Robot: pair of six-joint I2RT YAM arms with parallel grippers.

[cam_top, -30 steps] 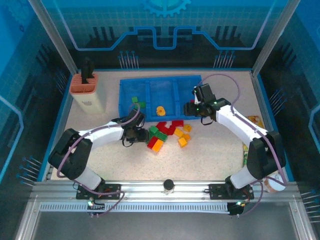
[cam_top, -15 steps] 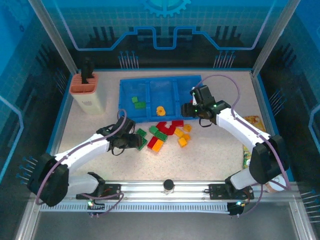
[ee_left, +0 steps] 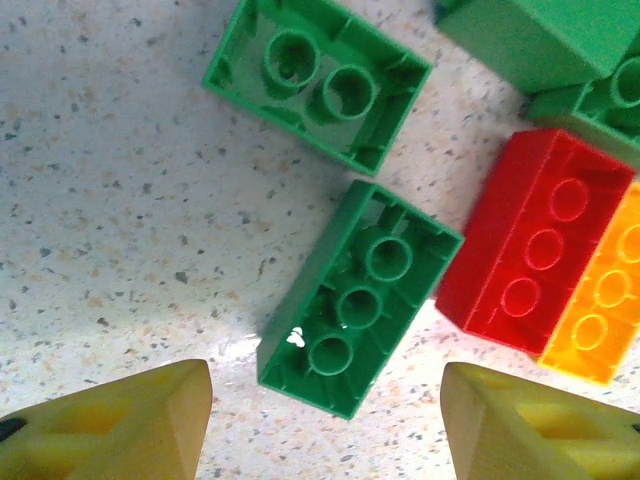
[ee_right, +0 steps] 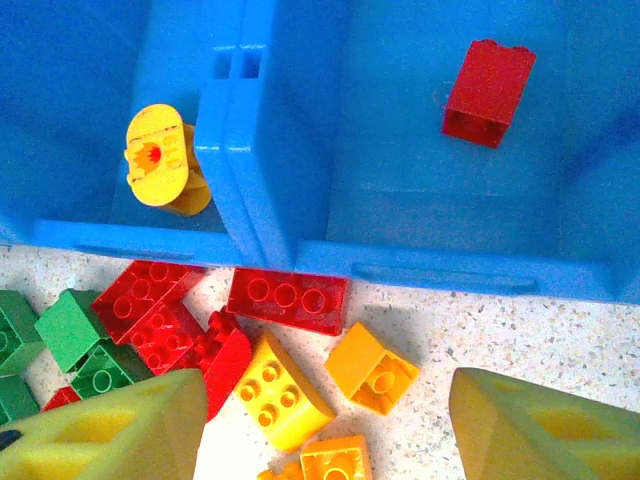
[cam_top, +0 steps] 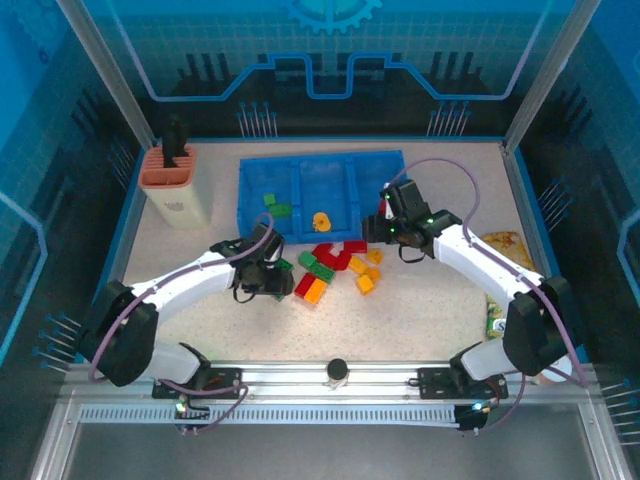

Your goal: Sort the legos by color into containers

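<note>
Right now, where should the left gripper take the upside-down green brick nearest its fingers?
Across its two long walls, from straight above, near the end closest to the left gripper. The green brick lies hollow side up and slanted, and its far corner crowds the red brick, leaving little finger room there. The wrist probably needs turning.

No legible text, number or brand in any view, except what looks like a number on the yellow piece in the blue container. The other legos [ee_left: 360, 300] show plain studs and hollow undersides; no embossed lettering can be made out on them. The packet [cam_top: 503, 242] at the right edge of the table [cam_top: 420, 310] is printed, but too small to read. The back panel [cam_top: 330, 40] bears a gear outline [cam_top: 330, 10] without characters.
</note>
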